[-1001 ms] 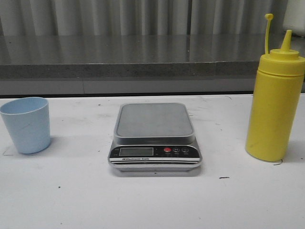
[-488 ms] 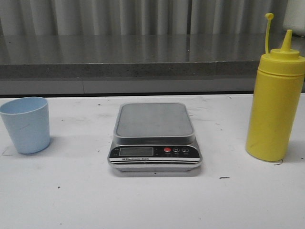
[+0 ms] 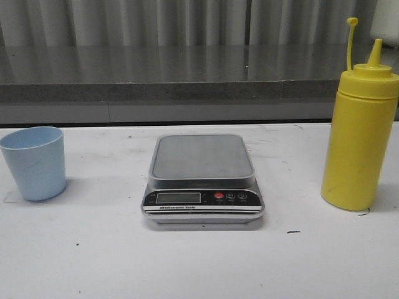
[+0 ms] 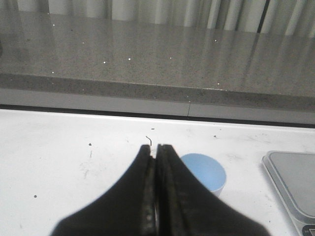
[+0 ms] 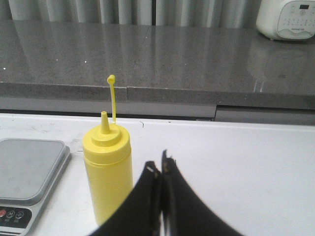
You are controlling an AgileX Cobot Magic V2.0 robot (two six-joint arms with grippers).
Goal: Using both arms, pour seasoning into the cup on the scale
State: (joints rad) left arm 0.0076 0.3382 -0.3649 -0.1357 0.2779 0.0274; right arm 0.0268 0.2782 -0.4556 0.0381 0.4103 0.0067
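Observation:
The pale blue cup (image 3: pixel 35 162) stands upright on the white table at the far left. In the middle sits the silver-grey scale (image 3: pixel 202 175), its steel platform bare. At the far right stands the tall yellow seasoning bottle (image 3: pixel 360 138), its cap strap sticking up. Neither gripper shows in the front view. In the left wrist view my left gripper (image 4: pixel 155 147) is shut and empty, with the cup (image 4: pixel 204 171) just beyond and beside its fingertips and an edge of the scale (image 4: pixel 291 180) further off. My right gripper (image 5: pixel 160 166) is shut and empty, beside the seasoning bottle (image 5: pixel 108 169).
A grey stone counter (image 3: pixel 187 75) runs behind the table's far edge, with a curtain behind it. A white appliance (image 5: pixel 288 18) stands on that counter at the right. The scale's corner (image 5: pixel 29 169) lies next to the bottle.

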